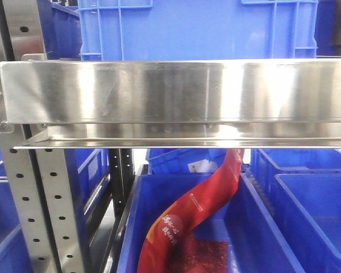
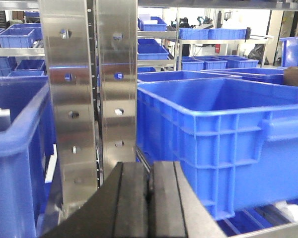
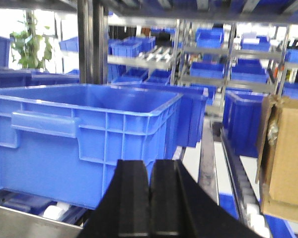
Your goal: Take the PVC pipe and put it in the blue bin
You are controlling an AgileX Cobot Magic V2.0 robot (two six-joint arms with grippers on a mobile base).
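- Tool-wise, your left tool [image 2: 149, 198] and right tool [image 3: 150, 198] each have pads pressed together, gripping nothing.
- You cannot see the PVC pipe in any view; the blue bin [image 2: 223, 148] stands just ahead.
- Advance blind and you may clip the bin wall or the shelf rail [image 1: 170, 91].

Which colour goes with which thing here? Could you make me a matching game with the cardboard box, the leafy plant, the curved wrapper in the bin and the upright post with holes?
Things:
1. cardboard box
2. plant
3. curved wrapper
4. upright post

Colours:
A. red
B. silver
C. brown
D. green

Pairs: 1-C, 2-D, 3-A, 4-B
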